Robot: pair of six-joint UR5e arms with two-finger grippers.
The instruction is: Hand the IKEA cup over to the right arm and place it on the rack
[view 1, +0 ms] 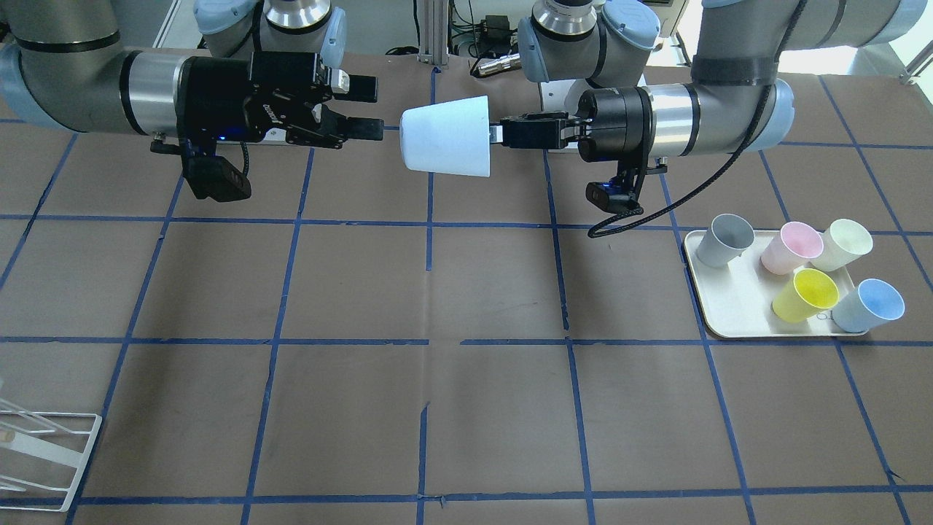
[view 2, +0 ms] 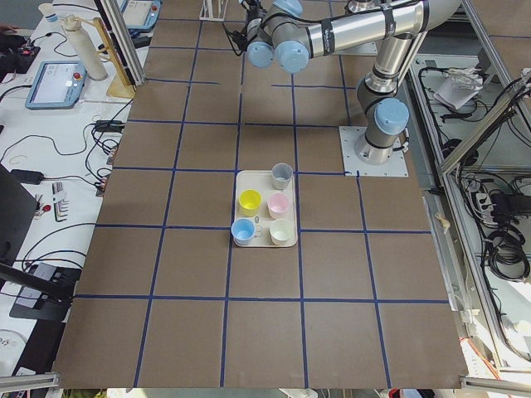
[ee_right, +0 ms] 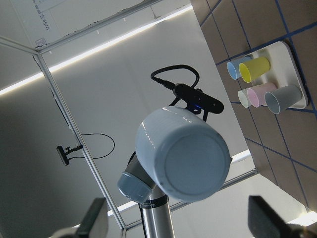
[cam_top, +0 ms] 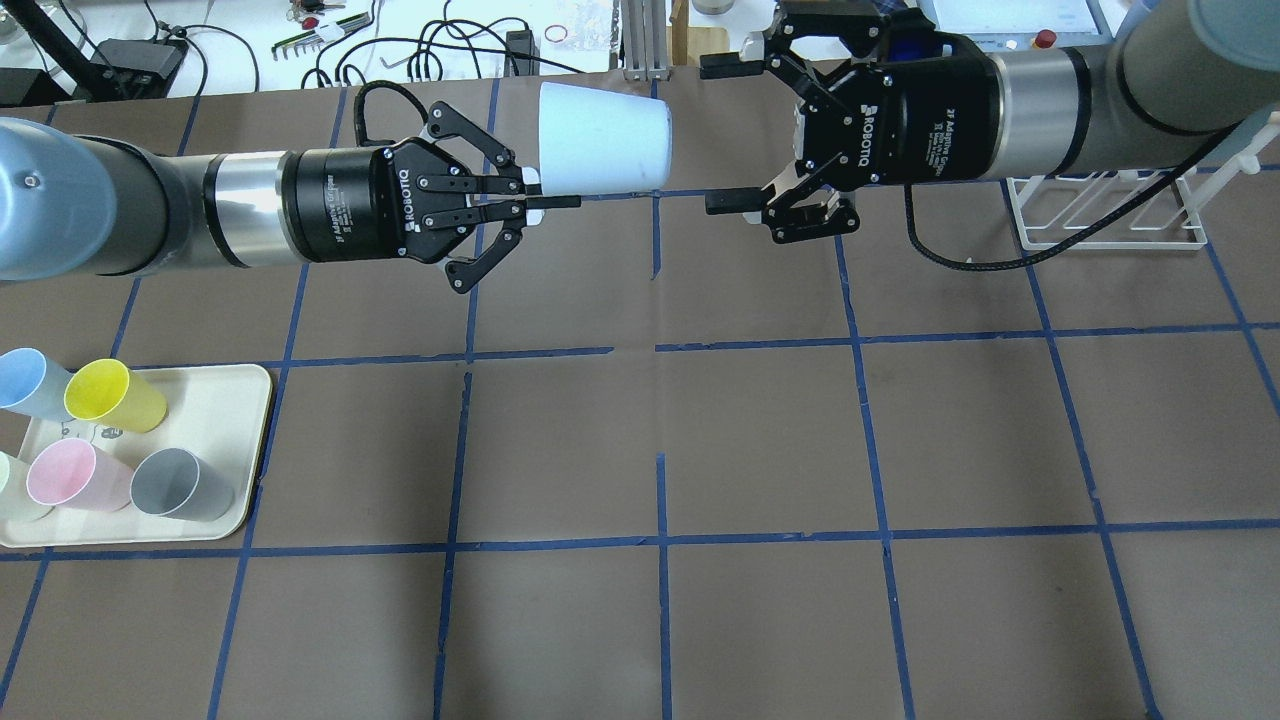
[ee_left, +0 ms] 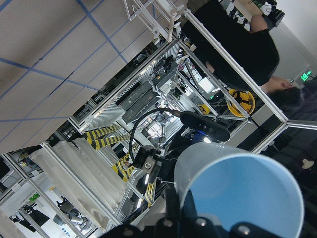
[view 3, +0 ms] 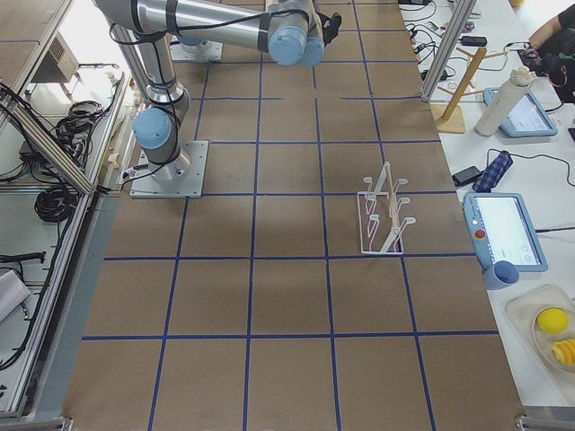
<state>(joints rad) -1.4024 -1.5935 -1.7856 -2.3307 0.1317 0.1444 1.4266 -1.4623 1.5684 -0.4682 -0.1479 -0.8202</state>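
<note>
The pale blue IKEA cup hangs level in the air over the far middle of the table. My left gripper is shut on its rim, and its base points at my right gripper. The overhead view shows the cup and the left gripper pinching one wall. My right gripper is open a short gap from the base, touching nothing. It also shows in the front view. The right wrist view shows the cup's base centred ahead. The white wire rack stands behind my right arm.
A cream tray on my left side holds a second blue cup, a yellow cup, a pink one, a grey one and a cream one. A loose black cable trails from the left arm.
</note>
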